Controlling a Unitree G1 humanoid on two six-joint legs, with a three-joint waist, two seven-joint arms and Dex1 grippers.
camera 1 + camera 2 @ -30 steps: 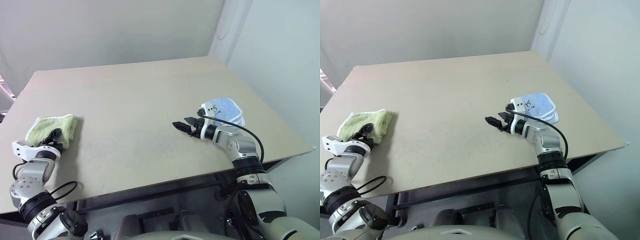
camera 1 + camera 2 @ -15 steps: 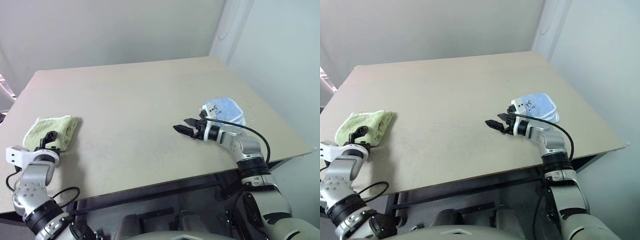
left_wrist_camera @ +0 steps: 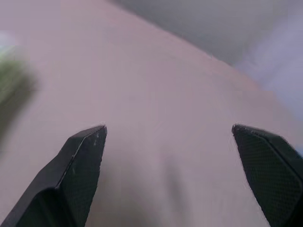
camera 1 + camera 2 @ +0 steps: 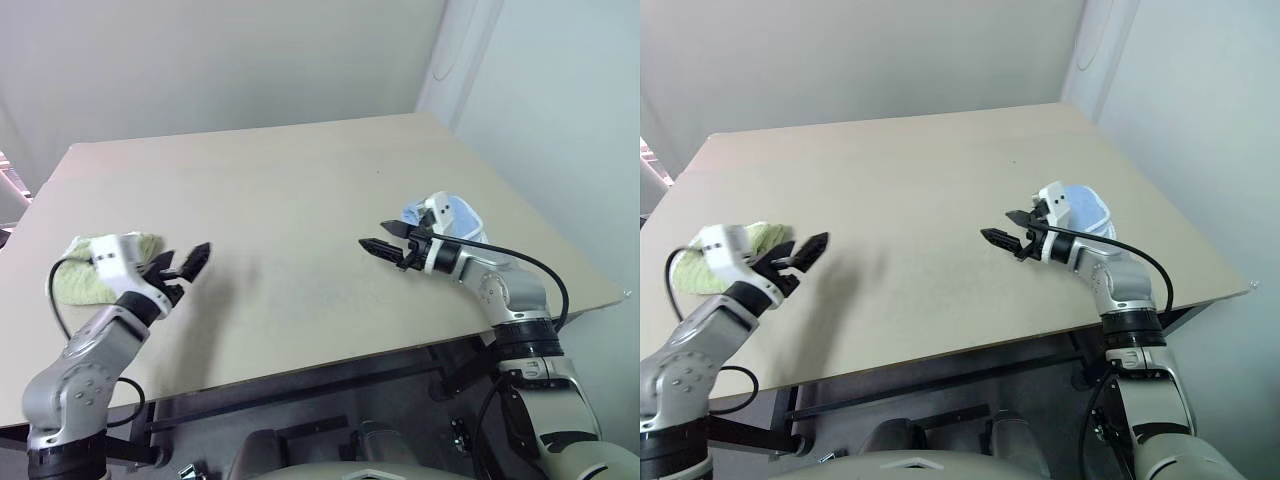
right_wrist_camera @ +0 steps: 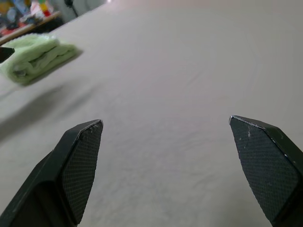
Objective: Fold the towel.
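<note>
- The left gripper [image 4: 185, 262] hangs above the table [image 4: 300, 190] with its two black fingers spread wide and nothing between them; it points across the tabletop toward the middle.
- In the left wrist view the left fingers [image 3: 80, 161] stand far apart over bare tabletop, and a blurred green patch sits at the edge of that picture.
- The right gripper [image 4: 385, 240] is also spread wide and empty, raised a little off the table and aimed toward the robot's left.
- In the right wrist view the right fingers [image 5: 78, 161] frame bare tabletop, with the towel [image 5: 33, 56] far off beyond them.
- The towel lies folded into a thick, compact bundle near the table's left edge, just behind the left wrist (part of it is hidden by the arm); neither gripper touches it.
- A blue cloth [image 4: 1085, 208] with white trim lies folded near the table's right edge, right behind the right gripper's wrist.
- The middle of the table between the two grippers is plain beige surface.
</note>
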